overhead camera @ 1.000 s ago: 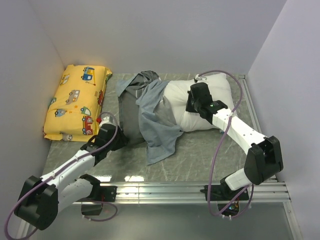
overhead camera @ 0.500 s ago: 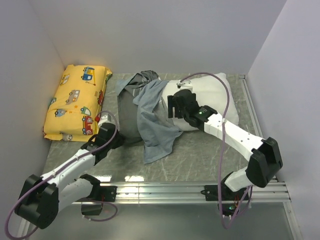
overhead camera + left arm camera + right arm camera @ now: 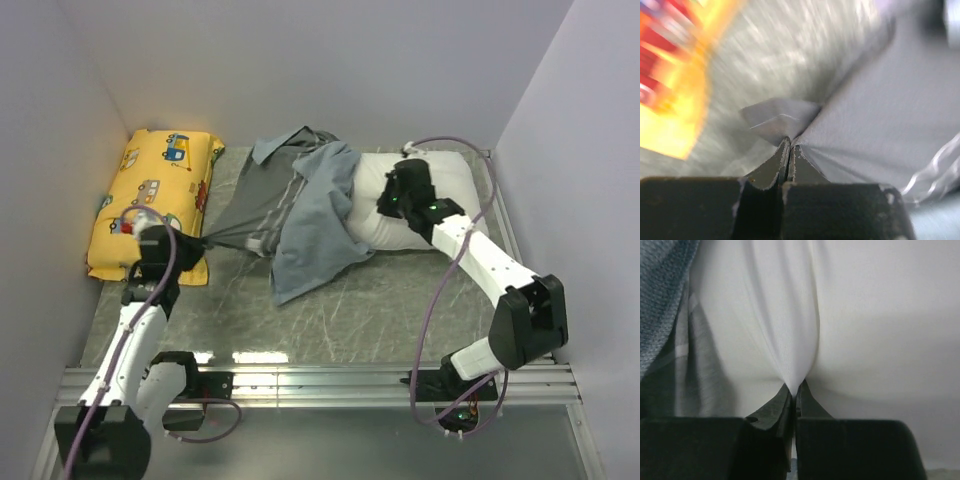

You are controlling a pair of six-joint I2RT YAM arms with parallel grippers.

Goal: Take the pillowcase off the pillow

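The dark grey pillowcase [image 3: 262, 203] is stretched taut across the table, its lighter blue-grey inner side [image 3: 315, 220] folded over the left end of the white pillow [image 3: 450, 185]. My left gripper [image 3: 183, 243] is shut on a corner of the pillowcase [image 3: 865, 115] by the yellow cushion. Its jaws pinch the cloth [image 3: 791, 145]. My right gripper [image 3: 392, 200] is shut on a pinch of the pillow's white fabric [image 3: 795, 385], near its middle. The pillowcase edge [image 3: 665, 300] shows at the left of the right wrist view.
A yellow cushion with cartoon vehicles [image 3: 155, 200] lies against the left wall, right beside my left gripper; it shows blurred in the left wrist view [image 3: 670, 75]. Walls close in at the back, left and right. A metal rail [image 3: 330, 380] runs along the near edge.
My left gripper has pulled the pillowcase corner far to the left, up to the yellow cushion, stretching the cover. My right gripper moved back right on the pillow, and more white pillow is uncovered.
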